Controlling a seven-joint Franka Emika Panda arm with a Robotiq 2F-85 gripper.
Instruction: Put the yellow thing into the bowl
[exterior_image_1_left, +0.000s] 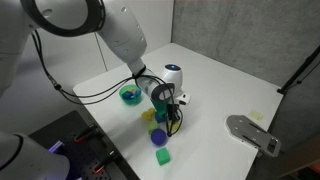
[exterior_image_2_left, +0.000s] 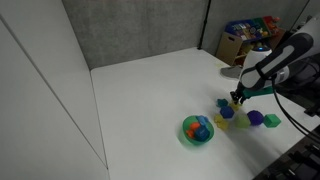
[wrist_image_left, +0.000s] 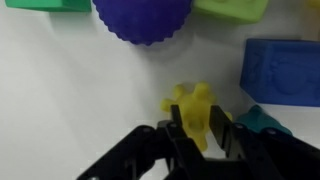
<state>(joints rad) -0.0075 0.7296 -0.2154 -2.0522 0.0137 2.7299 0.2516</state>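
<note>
In the wrist view the yellow thing (wrist_image_left: 190, 103), a small bright-yellow knobbly toy piece, sits on the white table between my two black fingers. My gripper (wrist_image_left: 197, 125) is partly open. In both exterior views the gripper (exterior_image_1_left: 172, 116) (exterior_image_2_left: 237, 100) points down among the toy blocks, and its fingers hide only part of the yellow thing there. The teal-green bowl (exterior_image_1_left: 131, 95) (exterior_image_2_left: 198, 130) stands on the table a few block-widths from the gripper, with some coloured pieces inside.
Close round the gripper lie a blue block (wrist_image_left: 280, 70), a purple bumpy ball (wrist_image_left: 142, 18), a green block (wrist_image_left: 232, 8) and a teal piece (wrist_image_left: 262, 120). More blocks lie nearby (exterior_image_1_left: 162, 157) (exterior_image_2_left: 254, 117). A grey device (exterior_image_1_left: 252, 132) lies on the table.
</note>
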